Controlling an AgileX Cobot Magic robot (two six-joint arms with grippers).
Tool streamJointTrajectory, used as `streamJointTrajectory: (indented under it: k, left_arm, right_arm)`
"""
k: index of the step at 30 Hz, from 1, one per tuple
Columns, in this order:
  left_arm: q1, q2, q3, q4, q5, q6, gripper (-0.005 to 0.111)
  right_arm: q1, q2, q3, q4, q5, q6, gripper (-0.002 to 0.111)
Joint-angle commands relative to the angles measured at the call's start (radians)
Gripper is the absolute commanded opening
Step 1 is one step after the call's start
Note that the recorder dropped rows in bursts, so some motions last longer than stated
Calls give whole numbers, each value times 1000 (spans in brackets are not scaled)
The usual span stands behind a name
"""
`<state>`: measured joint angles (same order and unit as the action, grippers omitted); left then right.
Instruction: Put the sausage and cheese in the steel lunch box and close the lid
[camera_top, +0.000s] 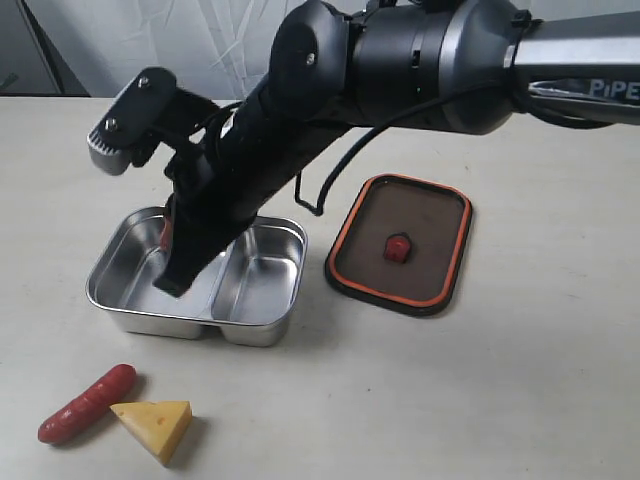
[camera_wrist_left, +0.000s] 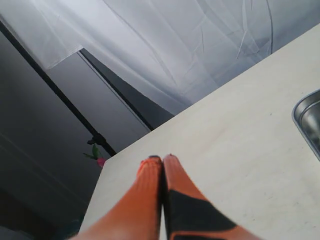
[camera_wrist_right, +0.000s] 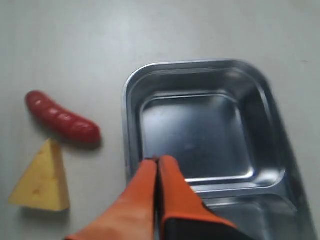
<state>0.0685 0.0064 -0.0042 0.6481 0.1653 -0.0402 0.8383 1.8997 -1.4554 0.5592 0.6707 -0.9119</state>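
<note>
Farthest left in the exterior view, the sausage (camera_top: 87, 404) lies on the table (camera_top: 520, 380) in front of the box, with the cheese (camera_top: 155, 426) just beside it on the right, one corner toward the sausage. Both are outside the box (camera_top: 130, 318), which stands open behind them with both compartments bare. The right wrist view shows the same pair from above, though only one compartment in full.

The right gripper (camera_top: 172, 283) reaches across from the right and hangs over the box's left compartment. From outside it is a dark shape and its opening is hard to read. The wrist camera settles that: the orange fingers (camera_wrist_right: 145, 180) are pressed together with nothing between them.

Right of the box and apart from it, the lid (camera_top: 440, 215) lies flat, its knob (camera_top: 397, 247) facing up (only the exterior view shows it).

The left gripper (camera_wrist_left: 162, 158) appears in its own wrist view alone. It is closed and empty over bare table near the edge, with a corner of the box in frame.
</note>
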Motion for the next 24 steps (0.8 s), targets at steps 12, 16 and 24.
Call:
streamJointTrajectory:
  k: [12, 16, 24]
  left_arm:
    - [43, -6, -3, 213, -1, -181, 0]
    - [43, -6, -40, 371, 43, -313, 0]
    - [43, -6, -80, 1035, 256, -1141, 0]
  right_arm:
    - [196, 151, 4, 104, 54, -377, 49]
    - [199, 155, 4, 129, 49, -374, 49]
    - [199, 167, 4, 160, -90, -376, 49]
